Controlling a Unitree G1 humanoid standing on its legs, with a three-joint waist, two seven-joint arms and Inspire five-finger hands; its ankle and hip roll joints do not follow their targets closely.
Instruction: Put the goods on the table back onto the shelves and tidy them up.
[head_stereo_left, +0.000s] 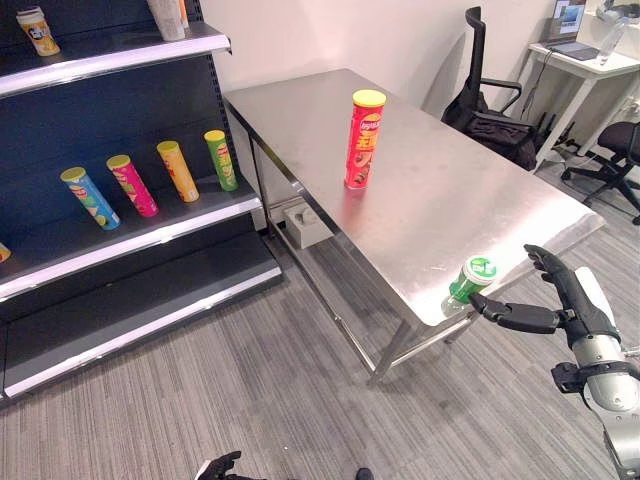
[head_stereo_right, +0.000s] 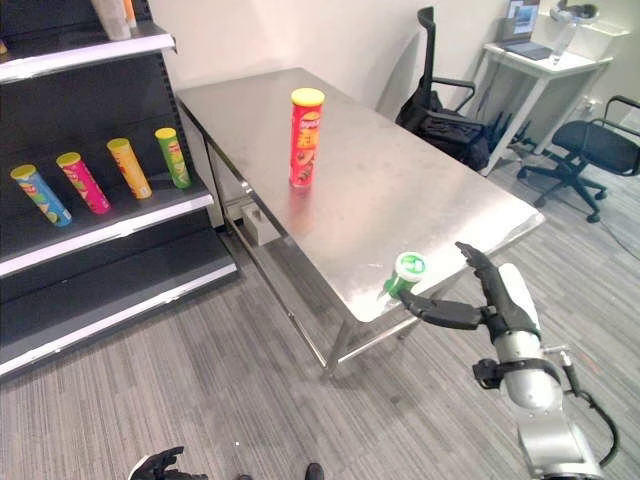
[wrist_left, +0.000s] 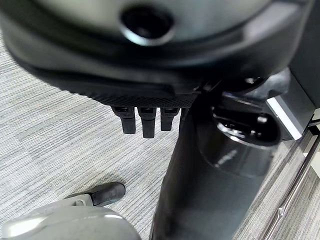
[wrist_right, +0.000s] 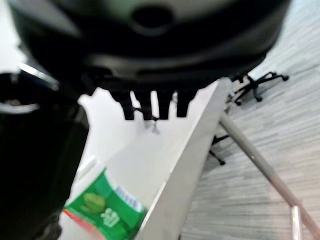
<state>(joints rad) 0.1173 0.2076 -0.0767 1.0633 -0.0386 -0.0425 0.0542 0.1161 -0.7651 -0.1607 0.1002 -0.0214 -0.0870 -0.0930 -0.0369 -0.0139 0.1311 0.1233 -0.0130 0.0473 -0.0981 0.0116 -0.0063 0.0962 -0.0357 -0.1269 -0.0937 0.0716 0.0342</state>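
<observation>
Steel counter (head_stereo_left: 450, 200) runs from the shelving toward the near right corner. Red can (head_stereo_left: 363, 139) with yellow lid stands upright near the counter's middle, toward its left edge. Green can (head_stereo_left: 470, 282) with a white-and-green lid sits at the near corner, right at the edge, leaning slightly.

Right hand (head_stereo_left: 560, 300) is just beside the green can, off the counter's near corner; fingers spread and straight, thumb reaching toward the can's base, upper fingers raised past the can. Whether the thumb touches the can I cannot tell. Nothing gripped. In the right wrist view the green can (wrist_right: 107, 207) lies past the fingers at the counter's edge.

Left hand (head_stereo_left: 222, 466) hangs low over the grey floor; fingers spread open, holding nothing.

Dark shelves (head_stereo_left: 130, 230) stand left of the counter. On the middle shelf, four cans lean back in a row: blue (head_stereo_left: 90, 198), pink (head_stereo_left: 132, 185), orange (head_stereo_left: 177, 171), green (head_stereo_left: 221, 160).
</observation>
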